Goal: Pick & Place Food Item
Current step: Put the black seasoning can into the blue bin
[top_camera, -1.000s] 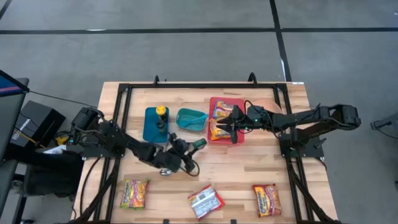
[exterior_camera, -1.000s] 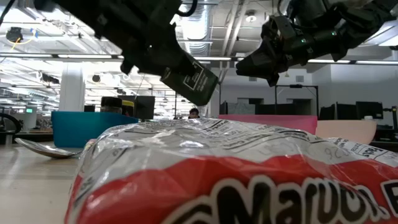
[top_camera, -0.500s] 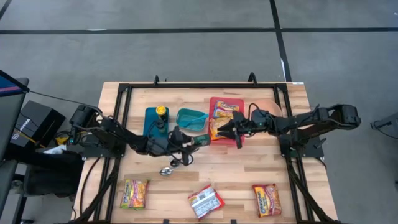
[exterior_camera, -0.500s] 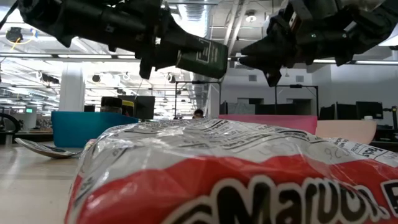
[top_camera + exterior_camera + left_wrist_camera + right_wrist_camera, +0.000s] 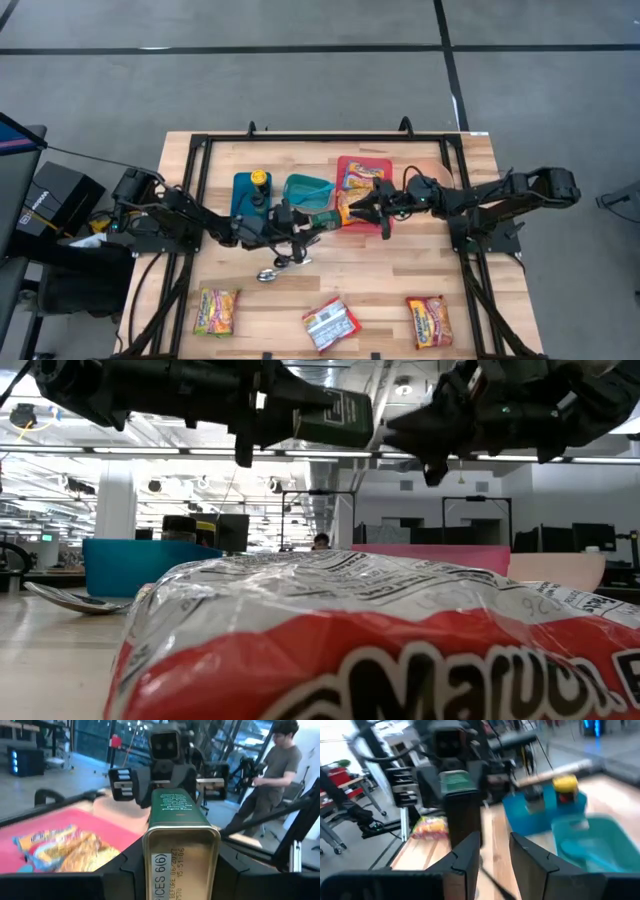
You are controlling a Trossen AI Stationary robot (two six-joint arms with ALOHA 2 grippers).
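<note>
A: What does the left hand (image 5: 312,222) hold?

B: It is clamped on a green tin (image 5: 322,220), in the middle of the high view. The tin hangs in the air, lying on its side, with its far end turned to the right hand (image 5: 372,207).

A: And the right hand?

B: It is just right of the tin, over the lower left corner of the red tray (image 5: 384,164). Its two fingers (image 5: 465,852) stand a little apart, with nothing between them. In the high view a small gap is between the two hands.

A: How much free room is around them?

B: Below the hands there is a bare strip of the bench (image 5: 400,260). A spoon (image 5: 267,273) lies there, low and left of the tin. Along the bottom edge lie three packets: one at the left (image 5: 216,309), a silver and red one (image 5: 331,323) in the middle, one at the right (image 5: 429,321).

A: The containers?

B: The red tray, in the upper middle, holds noodle packets (image 5: 356,179). The teal bowl (image 5: 307,191) is left of it, just above the tin; a light blue utensil lies in it. More to the left, the blue box (image 5: 243,203) carries a bottle with a yellow cap (image 5: 259,178).
</note>
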